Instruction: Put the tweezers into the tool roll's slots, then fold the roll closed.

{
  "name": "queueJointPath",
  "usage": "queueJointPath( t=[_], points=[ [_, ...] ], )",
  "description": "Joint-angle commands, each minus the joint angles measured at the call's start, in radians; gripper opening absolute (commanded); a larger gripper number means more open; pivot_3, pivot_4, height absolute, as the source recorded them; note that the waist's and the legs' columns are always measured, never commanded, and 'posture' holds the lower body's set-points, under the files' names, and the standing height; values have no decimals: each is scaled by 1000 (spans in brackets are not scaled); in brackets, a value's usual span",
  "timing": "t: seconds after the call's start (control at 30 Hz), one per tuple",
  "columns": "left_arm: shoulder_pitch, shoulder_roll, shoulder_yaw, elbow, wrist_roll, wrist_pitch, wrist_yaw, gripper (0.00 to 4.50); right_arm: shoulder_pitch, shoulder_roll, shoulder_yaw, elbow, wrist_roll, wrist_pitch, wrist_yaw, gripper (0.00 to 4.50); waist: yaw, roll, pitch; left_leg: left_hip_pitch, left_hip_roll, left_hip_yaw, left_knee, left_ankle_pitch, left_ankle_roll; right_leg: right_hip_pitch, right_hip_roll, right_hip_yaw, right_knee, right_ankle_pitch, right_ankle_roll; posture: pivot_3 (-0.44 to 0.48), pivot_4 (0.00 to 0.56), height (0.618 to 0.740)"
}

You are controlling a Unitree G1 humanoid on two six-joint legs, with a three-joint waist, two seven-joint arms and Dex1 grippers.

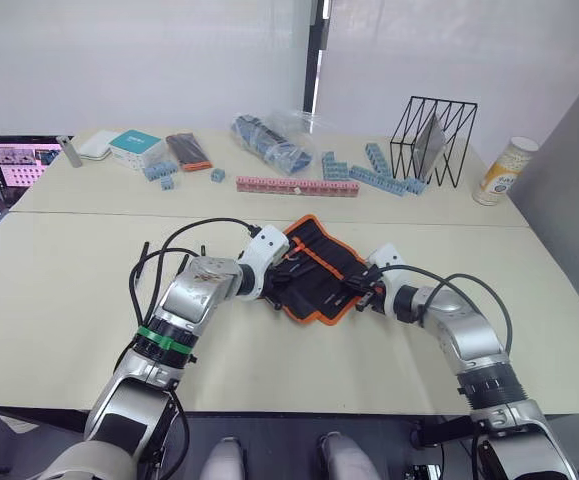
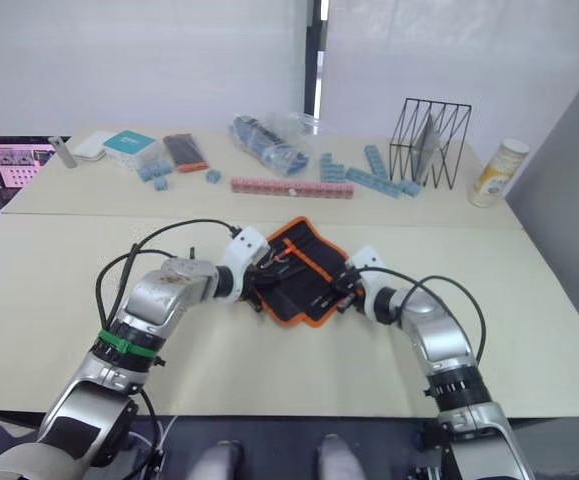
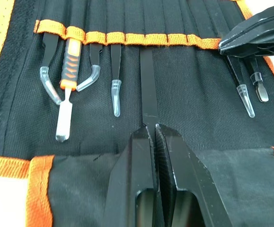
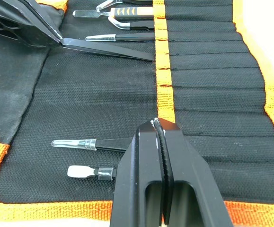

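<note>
The open black fabric tool roll with orange trim (image 1: 314, 265) lies at table centre. The left gripper (image 3: 152, 130), at its 9 o'clock edge, is closed on a slim black tweezer (image 3: 147, 85) seated in a narrow slot (image 3: 152, 39). The right gripper (image 4: 161, 126), at 3 o'clock, has its fingers pressed together on the orange band, gripping nothing visible; no lettering is legible.

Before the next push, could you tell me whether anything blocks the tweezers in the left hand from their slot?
Nothing visible does. The left hand is shut on the tweezers, whose far end already sits under the orange band; the neighbouring tools lie alongside.

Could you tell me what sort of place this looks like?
Probably a lab or office workroom: pale tables pushed together, a laptop at one edge, and loose blue blocks beside a wire rack.
</note>
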Motion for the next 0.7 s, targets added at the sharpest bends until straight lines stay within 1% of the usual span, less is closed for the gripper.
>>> queueJointPath(
  t=[0.03,0.2,0.33,0.43,0.7],
  points=[
    [-24,-9,1,27,23,-46,12,0,42,-5,19,19,-14,44,7,23,0,0,0,0,0,0,0,0,0,0,0,0,0,0,0,0,150,740],
    [-39,-22,8,60,32,-63,19,0,50,-8,15,23,-22,43,-5,23,1,0,0,0,0,0,1,0,0,0,0,0,0,0,0,0,150,740],
    [-24,-11,7,38,31,-49,10,0,48,-6,14,31,-25,39,-9,23,0,0,0,0,0,0,1,0,0,0,0,0,0,0,0,0,150,740],
    [-24,-20,12,38,31,-54,17,0,49,-6,13,39,-27,35,-12,23,0,0,0,0,0,0,1,0,0,0,0,0,0,0,0,0,150,740],
    [-61,-106,4,187,67,-161,56,0,64,11,18,48,-31,42,-35,23,3,0,-1,1,0,0,3,0,0,2,0,0,0,1,1,0,150,740]
  ],
)
